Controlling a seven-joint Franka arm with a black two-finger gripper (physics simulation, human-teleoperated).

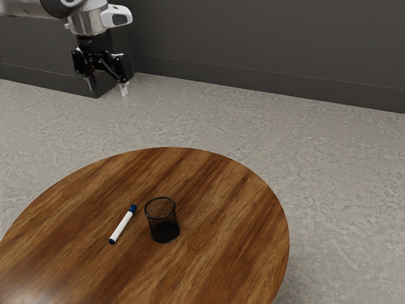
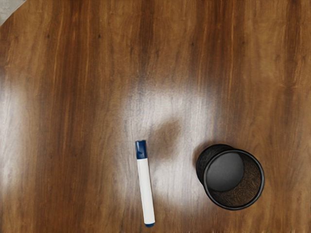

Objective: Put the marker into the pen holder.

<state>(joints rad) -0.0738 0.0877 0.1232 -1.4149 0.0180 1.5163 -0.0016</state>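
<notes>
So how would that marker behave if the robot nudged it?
The marker lies on its side and looks round, so it would probably roll if pushed sideways. Its straight, smooth-looking barrel suggests it's stiff, and perhaps a bit slippery.

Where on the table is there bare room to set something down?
The table is bare from the holder to the edge on the exterior view's right, from the marker to the edge on that view's left, and beyond both to the far edge. It's tightest in the strip between marker and holder.
</notes>
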